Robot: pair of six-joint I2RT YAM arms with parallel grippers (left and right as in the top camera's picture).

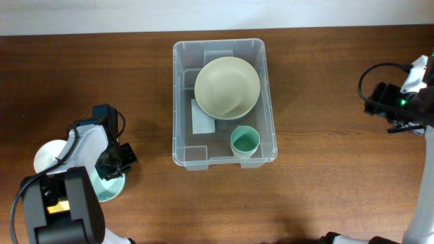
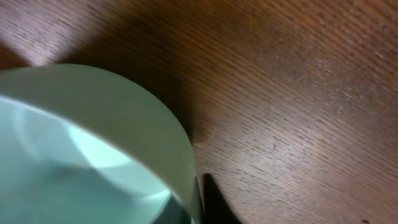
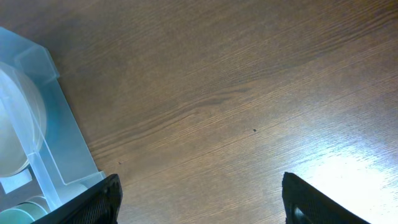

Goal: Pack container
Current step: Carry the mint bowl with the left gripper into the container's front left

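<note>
Container [image 1: 178, 102]: I see it mid-counter [image 1: 325, 102], between the two arms, holding a cream bowl [image 1: 227, 87] and a green cup [image 1: 244, 142].
Left jaws: closed on the rim of a mint bowl [image 2: 93, 124]; one finger [image 2: 214, 202] lies against its outer wall. A white bowl [image 1: 46, 154] sits just beside it.
Right jaws: wide apart, gripping nothing, over bare wood right of the container.

Dark brown wood-grain table [image 1: 325, 135]; pale surface [image 1: 102, 13] beyond far edge; glare on wood.
</note>
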